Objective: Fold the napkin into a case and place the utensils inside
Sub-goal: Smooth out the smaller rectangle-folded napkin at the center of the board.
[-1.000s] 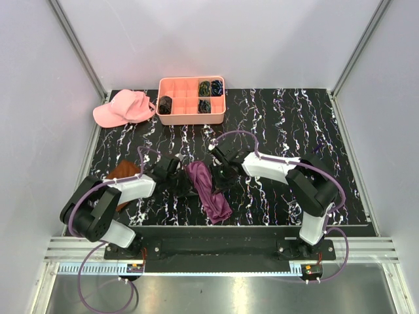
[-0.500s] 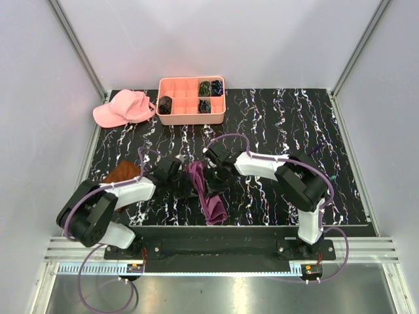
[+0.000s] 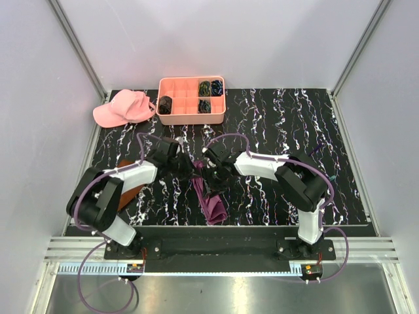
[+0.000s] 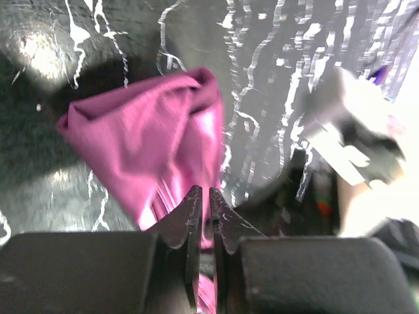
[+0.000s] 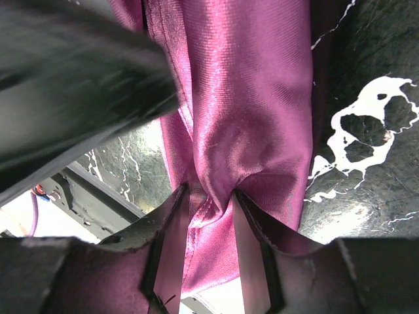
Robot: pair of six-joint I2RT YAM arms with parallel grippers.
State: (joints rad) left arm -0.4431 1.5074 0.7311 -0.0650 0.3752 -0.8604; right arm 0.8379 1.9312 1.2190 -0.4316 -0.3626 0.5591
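Note:
The magenta napkin is bunched into a narrow strip at the table's near middle. Its far end is gathered between my two grippers. My left gripper is shut on a fold of it. In the left wrist view the gripper pinches cloth, and the crumpled napkin hangs beyond it. My right gripper is partly open around the napkin on the other side. In the right wrist view that gripper stands partly open around a thick fold of napkin. No utensils are in view.
A rust-brown cloth lies under the left arm. A pink cap sits at the far left. A pink compartment tray with dark coiled bundles stands at the back. The left arm is blurred close to my right gripper.
My left gripper has moved farther from the near edge. The napkin's far end has been drawn together and the cloth has become a narrower strip.

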